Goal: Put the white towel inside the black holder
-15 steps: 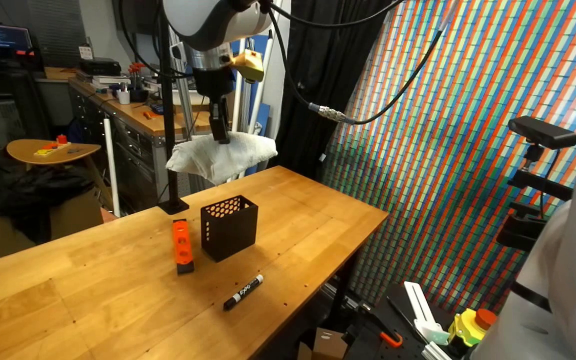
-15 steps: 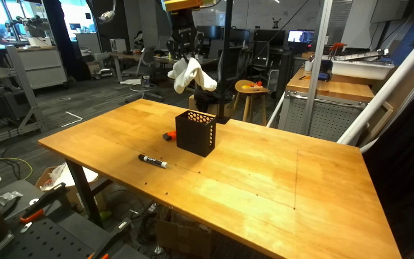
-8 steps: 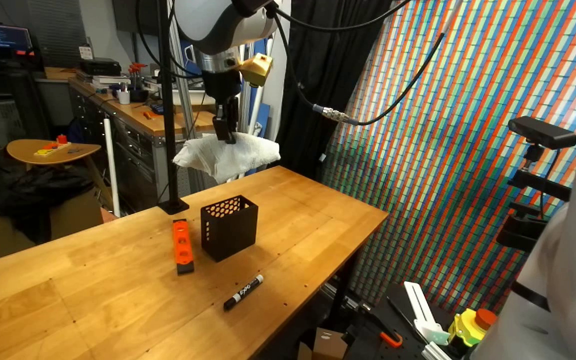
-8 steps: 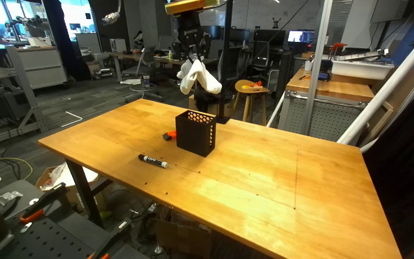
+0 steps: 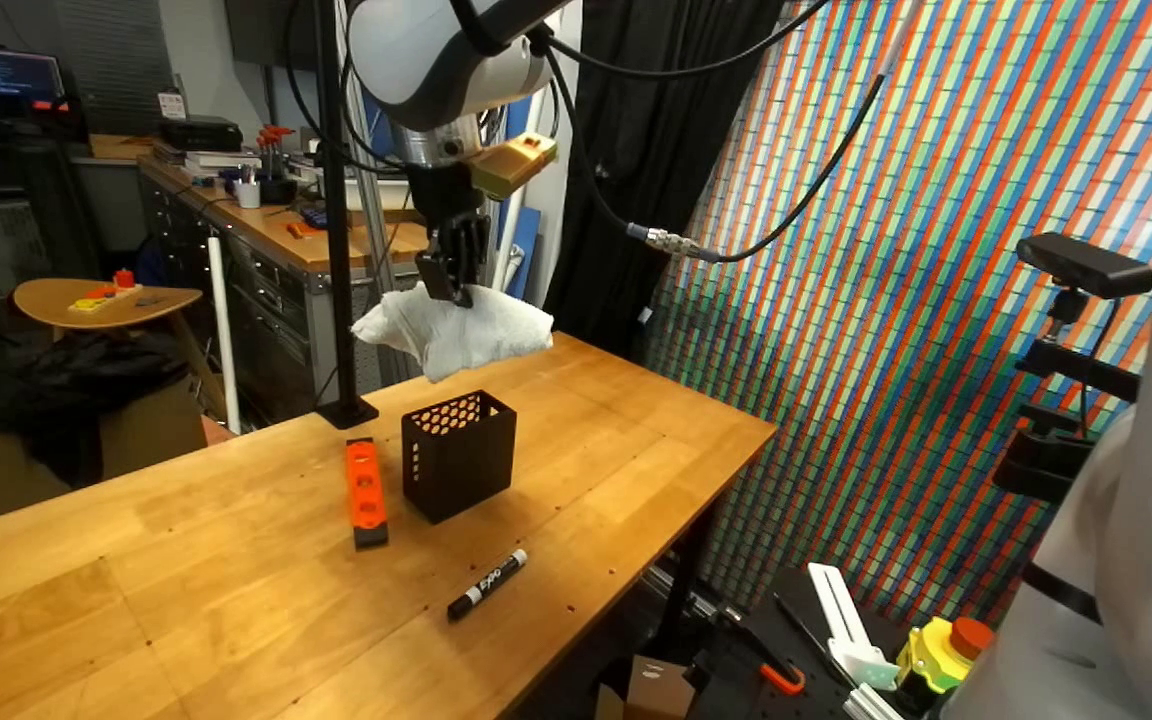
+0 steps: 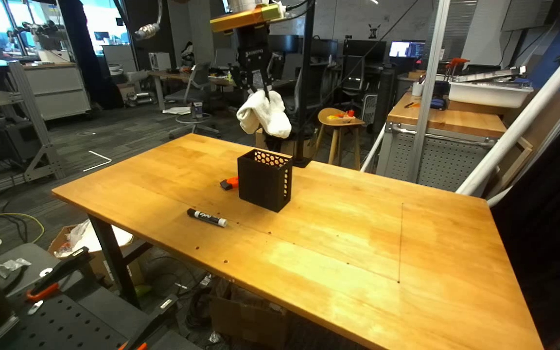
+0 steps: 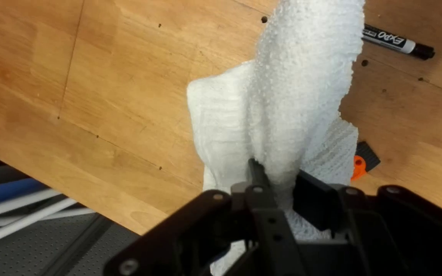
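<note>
While the gripper [image 7: 277,172] pinches a thick fold of the white towel [image 5: 481,335] between jaws set close together, the cloth hangs in the air above the table [image 5: 236,560], apart from the black holder [image 5: 461,460] and higher than its rim. In an exterior view the towel's long axis runs nearly level from side to side, an end sticking out past the grip each way, and one corner droops lowest, pointing down and showing just above the holder. In the wrist view the same axis runs top to bottom, its upper end leaning a little right: a nubbly flap reaches from the jaws to the top border, a second layer squares off to its left, and a ribbed one shows to its right. How squarely the towel sits over the holder's mouth is hard to judge, since cloth fills the wrist view there.

The holder stands upright, mouth upward, the long sides of that mouth running roughly along the table's long edges. An orange bar [image 5: 366,493] lies just beside one of its short sides, and a marker [image 6: 207,218] lies near its broad plain face. At the table's far edge rises a black post [image 5: 336,250], which in both exterior views shows just beside the towel's outline. Past the holder's other short side, a broad stretch of tabletop runs on to the table's end; the near long edge lies beyond the marker.
</note>
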Robot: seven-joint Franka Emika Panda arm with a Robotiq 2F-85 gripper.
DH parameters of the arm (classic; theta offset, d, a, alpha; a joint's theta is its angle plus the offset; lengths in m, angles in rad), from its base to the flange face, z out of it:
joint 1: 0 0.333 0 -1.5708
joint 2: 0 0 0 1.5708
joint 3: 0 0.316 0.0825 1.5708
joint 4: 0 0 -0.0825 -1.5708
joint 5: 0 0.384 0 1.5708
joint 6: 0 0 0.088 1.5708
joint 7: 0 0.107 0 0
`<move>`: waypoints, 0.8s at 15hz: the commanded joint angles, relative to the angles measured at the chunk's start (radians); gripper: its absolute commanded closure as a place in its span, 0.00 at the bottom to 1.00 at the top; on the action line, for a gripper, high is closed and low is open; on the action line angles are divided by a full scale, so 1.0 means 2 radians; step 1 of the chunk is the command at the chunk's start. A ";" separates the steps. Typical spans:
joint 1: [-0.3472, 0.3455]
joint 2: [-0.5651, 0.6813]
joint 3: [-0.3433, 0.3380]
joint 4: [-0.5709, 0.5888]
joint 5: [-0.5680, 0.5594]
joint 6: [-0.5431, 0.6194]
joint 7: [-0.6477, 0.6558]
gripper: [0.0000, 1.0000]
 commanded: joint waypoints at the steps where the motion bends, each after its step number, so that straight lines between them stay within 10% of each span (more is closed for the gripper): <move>1: -0.003 0.006 -0.015 -0.002 0.012 0.002 0.043 0.96; 12: -0.014 0.050 -0.014 -0.005 0.117 0.017 0.065 0.96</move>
